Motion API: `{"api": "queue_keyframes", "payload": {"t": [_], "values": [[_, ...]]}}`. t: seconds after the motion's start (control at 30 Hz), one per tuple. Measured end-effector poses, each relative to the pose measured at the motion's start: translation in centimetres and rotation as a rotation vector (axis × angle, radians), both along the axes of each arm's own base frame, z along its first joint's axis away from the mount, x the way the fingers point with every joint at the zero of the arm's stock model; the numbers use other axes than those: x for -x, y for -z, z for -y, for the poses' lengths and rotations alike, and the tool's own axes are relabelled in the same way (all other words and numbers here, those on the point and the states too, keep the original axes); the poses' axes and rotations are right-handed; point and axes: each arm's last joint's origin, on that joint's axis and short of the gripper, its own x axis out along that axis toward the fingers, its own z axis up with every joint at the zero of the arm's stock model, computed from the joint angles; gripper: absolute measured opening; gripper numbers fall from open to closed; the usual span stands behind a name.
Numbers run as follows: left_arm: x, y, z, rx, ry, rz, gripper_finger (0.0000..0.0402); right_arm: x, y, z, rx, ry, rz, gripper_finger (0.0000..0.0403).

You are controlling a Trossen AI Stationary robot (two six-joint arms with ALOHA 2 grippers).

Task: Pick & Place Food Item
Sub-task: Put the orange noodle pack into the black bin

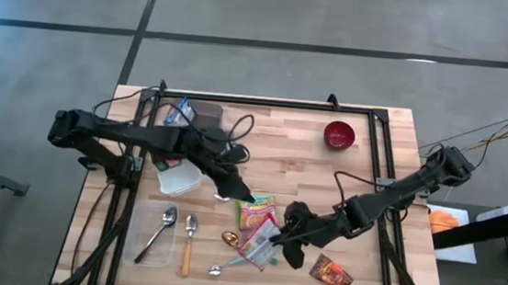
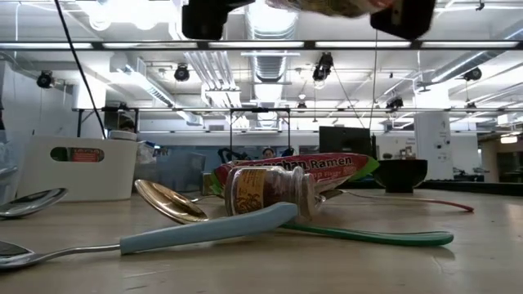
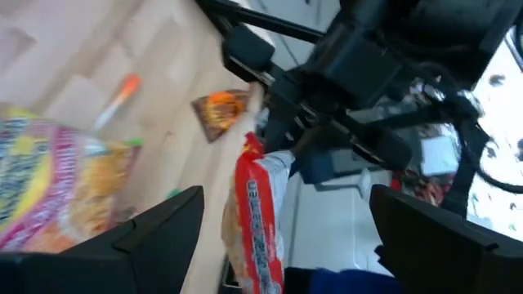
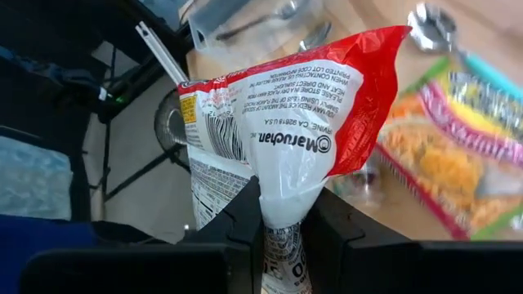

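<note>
In the high view, low and right of centre, the right claw [image 1: 275, 241] is pinched shut on a red-and-white ramen packet [image 4: 278, 131], held above the wooden tabletop [image 1: 298, 169]. The left claw [image 1: 242, 197] hangs spread at frame centre, just above a green noodle packet [image 1: 255, 210] lying beside a small jar [image 2: 265, 192].

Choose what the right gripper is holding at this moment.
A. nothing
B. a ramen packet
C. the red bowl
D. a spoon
B: in the right wrist view, the right gripper is shut on the edge of a red-and-white ramen packet, lifted off the table.
</note>
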Motion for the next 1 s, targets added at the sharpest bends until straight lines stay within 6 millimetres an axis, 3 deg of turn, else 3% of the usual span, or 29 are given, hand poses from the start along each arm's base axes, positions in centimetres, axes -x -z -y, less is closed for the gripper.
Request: {"api": "queue_keyframes", "payload": {"t": [0.23,0.67,0.8,1.0], "values": [[-1.8,0.3,0.7,0.014,0.014,0.033,0.0353,-1.0,-1.9,1.1,0.056,-0.005,0.043,0.0054],[-3.8,2.2,1.4,0.025,0.077,-0.02,0.0346,-1.8,-2.6,2.1,0.072,0.001,0.086,0.0054],[-3.9,2.4,1.7,0.024,0.105,-0.013,0.0303,-1.9,-2.8,2.0,0.081,-0.01,0.113,0.0054],[-4.0,1.7,1.7,0.003,0.113,0.053,0.0185,-1.9,-2.8,2.0,0.081,-0.01,0.113,0.0054]]}}
